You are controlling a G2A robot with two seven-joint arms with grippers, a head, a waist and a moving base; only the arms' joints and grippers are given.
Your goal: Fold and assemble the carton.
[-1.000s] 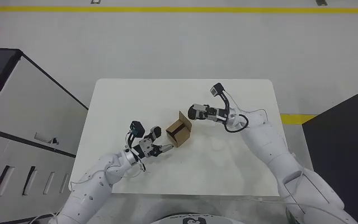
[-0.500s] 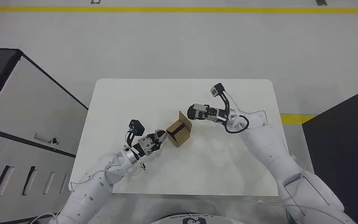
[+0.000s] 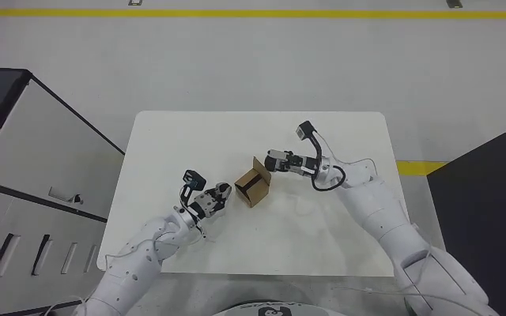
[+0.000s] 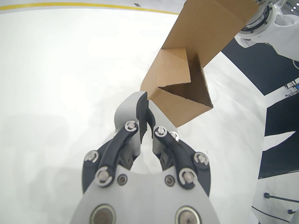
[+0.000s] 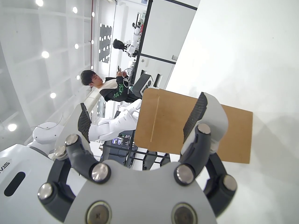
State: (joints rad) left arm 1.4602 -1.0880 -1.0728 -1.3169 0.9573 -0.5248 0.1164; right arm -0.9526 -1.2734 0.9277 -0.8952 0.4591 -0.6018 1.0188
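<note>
Carton: you have the brown carton near the middle of the white bench, standing upright and skewed to the bench edges, with its open end facing up.
Carton mouth: from the left wrist, the carton shows a dark, hollow opening. One inner flap is folded partway across it, and the other edges are raw and unclosed.
Left tool: your left tool sits just beside the carton. In its own view the left tool is clenched, pads pressed together with nothing between them. Its tip lies next to the carton's nearest corner, and you cannot tell from here whether it actually touches.
Right tool: your right tool is at the far side of the carton, against its upper edge. From that wrist the right tool is released and spread wide. One of its fingers lies across the flat outer panel of the carton, and the other stands clear past the panel's edge.
Surroundings: a grey cabinet stands off the bench on the left arm's side.
</note>
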